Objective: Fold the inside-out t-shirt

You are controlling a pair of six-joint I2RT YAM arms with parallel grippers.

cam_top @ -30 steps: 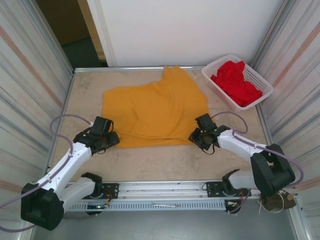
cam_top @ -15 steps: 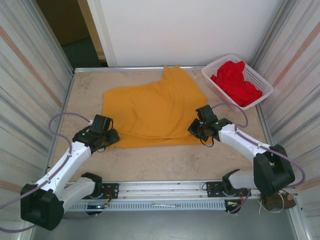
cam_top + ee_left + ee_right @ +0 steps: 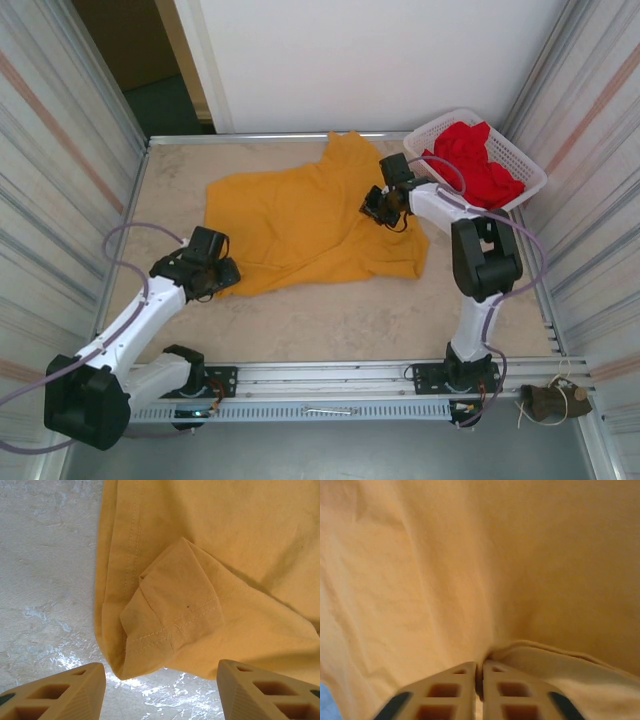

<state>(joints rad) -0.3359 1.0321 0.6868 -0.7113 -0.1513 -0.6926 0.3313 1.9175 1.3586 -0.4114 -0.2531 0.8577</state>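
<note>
The mustard-yellow t-shirt (image 3: 300,215) is lying spread across the middle of the table (image 3: 330,320), mostly flat, one part reaching toward the far edge. Its right side is bunching up into a raised, pinched fold (image 3: 545,655). At its near left corner, a stitched hem flap (image 3: 172,602) is lying folded back on top.

You see | plain mustard-yellow cotton t-shirt (image 3: 310,225), matching yellow stitching | bright red crumpled cloth garment (image 3: 478,165) | white plastic lattice basket (image 3: 437,122) | beige stone-mottled table (image 3: 330,320), pale grey flecks
</note>
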